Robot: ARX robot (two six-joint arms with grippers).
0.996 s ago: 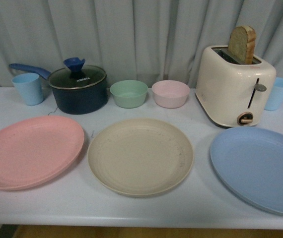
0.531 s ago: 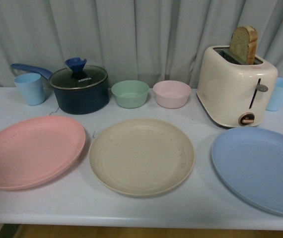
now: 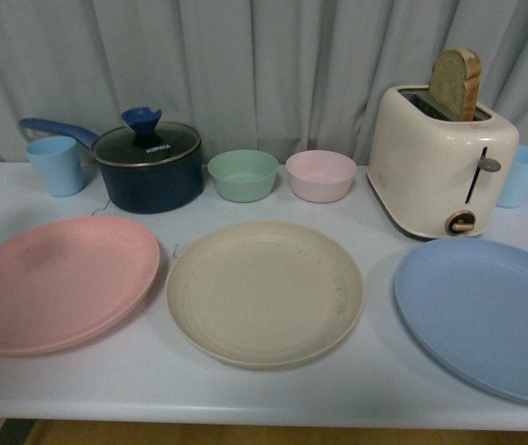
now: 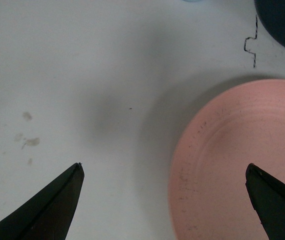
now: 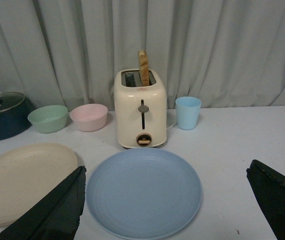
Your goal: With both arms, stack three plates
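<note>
**Three plates unstacked, both grippers spread**

Three plates lie flat on the white table [image 3: 153,394], side by side and not touching. The blue plate [image 3: 482,315] is at the robot's right, the beige plate [image 3: 264,292] in the centre and the pink plate [image 3: 60,283] at the left. Each looks rigid, light and matte, so probably not slippery. The low ringed rim is the likeliest hold. The left gripper [image 4: 163,170], its jaws wide apart, hangs over the pink plate's edge. The right gripper [image 5: 166,172], equally spread, faces the blue plate.
</note>
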